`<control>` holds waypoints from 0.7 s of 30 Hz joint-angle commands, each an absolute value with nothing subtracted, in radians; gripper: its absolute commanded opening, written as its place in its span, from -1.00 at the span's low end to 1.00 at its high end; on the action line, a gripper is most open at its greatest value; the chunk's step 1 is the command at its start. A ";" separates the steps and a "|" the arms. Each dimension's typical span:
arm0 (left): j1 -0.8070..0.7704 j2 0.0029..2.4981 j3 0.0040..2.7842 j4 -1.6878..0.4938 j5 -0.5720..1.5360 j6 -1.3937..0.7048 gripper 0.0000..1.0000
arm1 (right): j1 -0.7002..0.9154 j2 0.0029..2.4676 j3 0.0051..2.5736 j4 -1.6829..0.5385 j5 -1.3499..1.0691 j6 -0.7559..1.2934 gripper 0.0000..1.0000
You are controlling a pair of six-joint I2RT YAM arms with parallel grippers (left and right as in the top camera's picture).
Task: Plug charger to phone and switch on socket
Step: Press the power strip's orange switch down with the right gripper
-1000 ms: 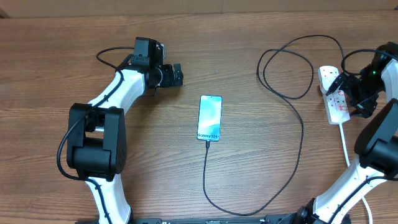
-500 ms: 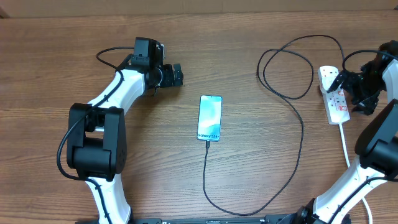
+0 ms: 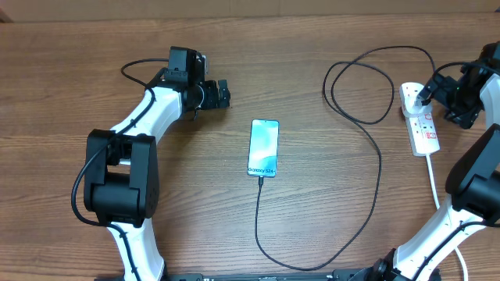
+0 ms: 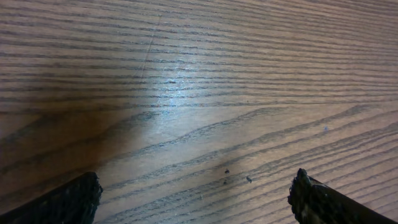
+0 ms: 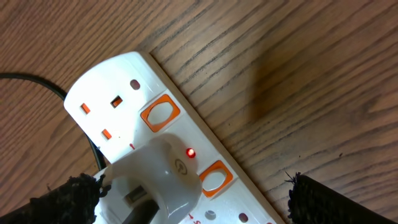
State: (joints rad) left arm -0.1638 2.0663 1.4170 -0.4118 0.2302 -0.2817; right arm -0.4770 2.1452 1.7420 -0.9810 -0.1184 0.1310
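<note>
The phone (image 3: 263, 147) lies face up at the table's middle, cyan screen lit, with the charger cable (image 3: 367, 203) plugged into its near end. The black cable loops right and back to the white socket (image 3: 423, 125) at the far right. In the right wrist view a white adapter (image 5: 158, 180) sits in the socket (image 5: 118, 93), with a small red light (image 5: 190, 152) lit beside an orange switch (image 5: 214, 179). My right gripper (image 5: 193, 202) is open just above the adapter, touching nothing; overhead it (image 3: 437, 95) hovers over the socket's far end. My left gripper (image 3: 224, 94) is open and empty over bare wood (image 4: 196, 199).
The socket's white cord (image 3: 434, 183) runs toward the front right beside my right arm. The black cable makes a big loop (image 3: 359, 86) on the table between phone and socket. The table's far edge lies just behind both grippers.
My right gripper has drawn back from over the socket's switches toward the far right. The left arm, phone and cable have not moved.
</note>
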 commanded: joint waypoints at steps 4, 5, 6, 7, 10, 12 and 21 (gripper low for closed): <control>-0.170 2.048 1.422 -0.411 0.221 -0.277 0.99 | -0.478 2.153 1.760 -0.970 -0.107 0.144 1.00; -0.170 2.048 1.422 -0.411 0.221 -0.277 0.99 | -0.478 2.153 1.760 -0.970 -0.106 0.144 1.00; -0.170 2.048 1.422 -0.411 0.221 -0.277 0.99 | -0.478 2.153 1.760 -0.970 -0.106 0.144 1.00; -0.170 2.048 1.422 -0.411 0.221 -0.277 0.99 | -0.478 2.153 1.760 -0.970 -0.106 0.144 1.00; -0.170 2.048 1.422 -0.411 0.221 -0.277 0.99 | -0.478 2.153 1.760 -0.970 -0.107 0.144 1.00; -0.170 2.048 1.422 -0.411 0.221 -0.277 0.99 | -0.478 2.153 1.760 -0.970 -0.107 0.144 1.00; -0.171 2.039 1.422 -0.411 0.221 -0.277 0.99 | -0.478 2.153 1.760 -0.970 -0.106 0.144 1.00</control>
State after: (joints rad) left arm -0.1638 2.0663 1.4170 -0.4122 0.2302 -0.2817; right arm -0.4770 2.1460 1.7420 -0.9794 -0.1184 0.1337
